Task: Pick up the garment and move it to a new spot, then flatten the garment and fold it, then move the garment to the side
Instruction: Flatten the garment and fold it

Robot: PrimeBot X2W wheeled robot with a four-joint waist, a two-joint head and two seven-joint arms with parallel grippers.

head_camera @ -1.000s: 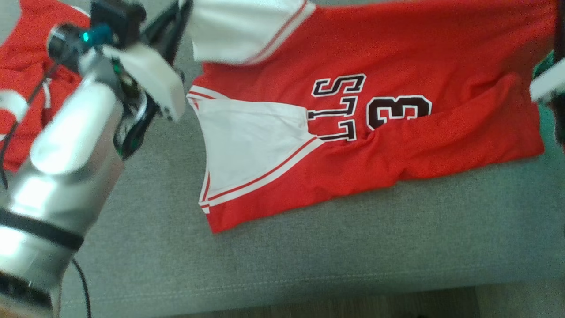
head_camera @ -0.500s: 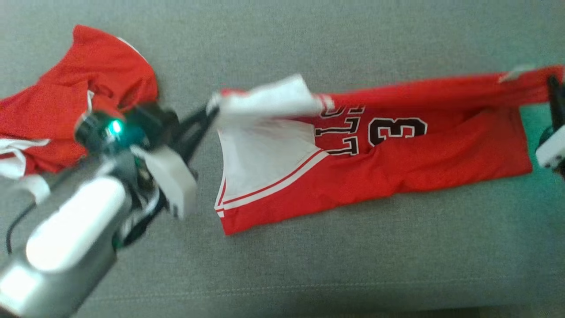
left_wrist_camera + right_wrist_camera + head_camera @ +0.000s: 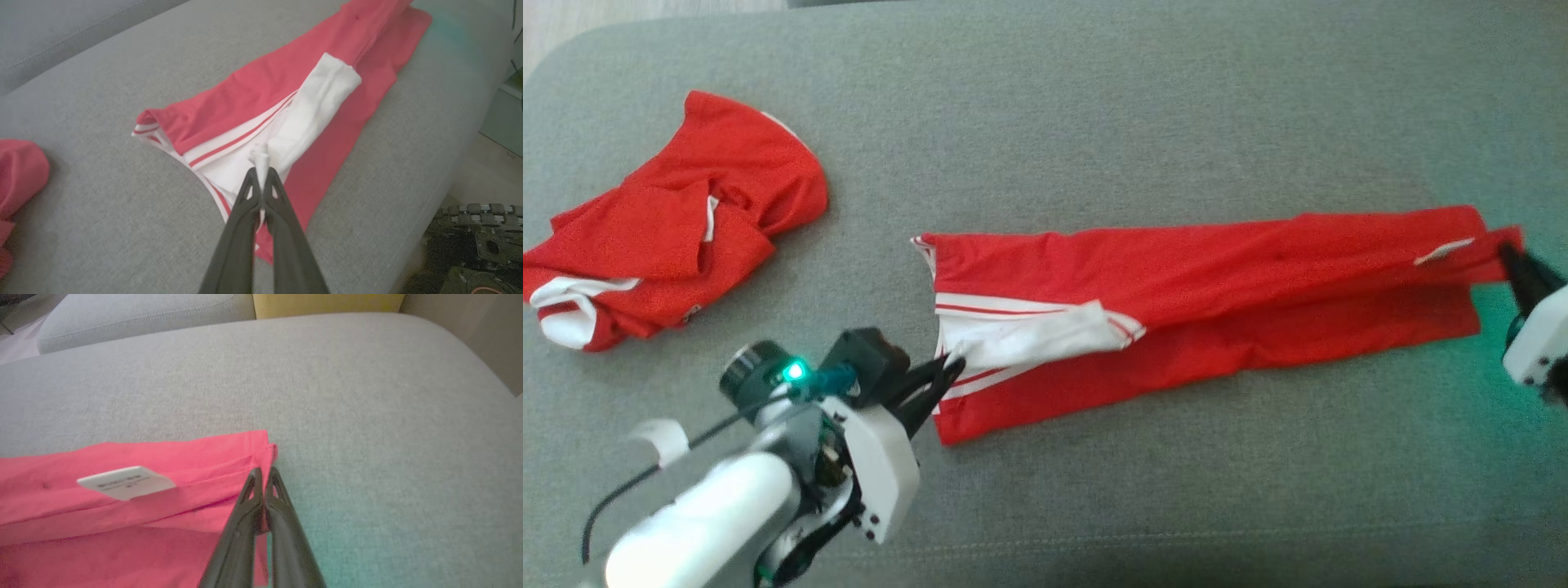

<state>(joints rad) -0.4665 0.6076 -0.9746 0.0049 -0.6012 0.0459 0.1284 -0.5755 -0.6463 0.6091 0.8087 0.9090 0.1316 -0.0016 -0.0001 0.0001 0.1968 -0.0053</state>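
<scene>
Across the middle of the grey cushion the garment, a red jersey with white striped trim, lies folded lengthwise into a long band running left to right. At its left end the left gripper has its jaws clamped on a bunched white sleeve. At its right end the right gripper has its jaws pressed together on the far corner of the red hem.

Seen from the head, both pinches are small and partly masked by the dark fingers. The left wrist view makes the first one plain, with a tuft of white cloth poking out past the closed tips. The right wrist view shows red cloth caught between its two fingers. That view also shows a white label lying on the red cloth just left of the gripper (its print is too small to read), and a yellow surface beyond the cushion's far edge.

A second red garment lies crumpled at the far left, well apart from the band. Off the cushion's near right edge, the left wrist view shows dark machinery on the floor.
</scene>
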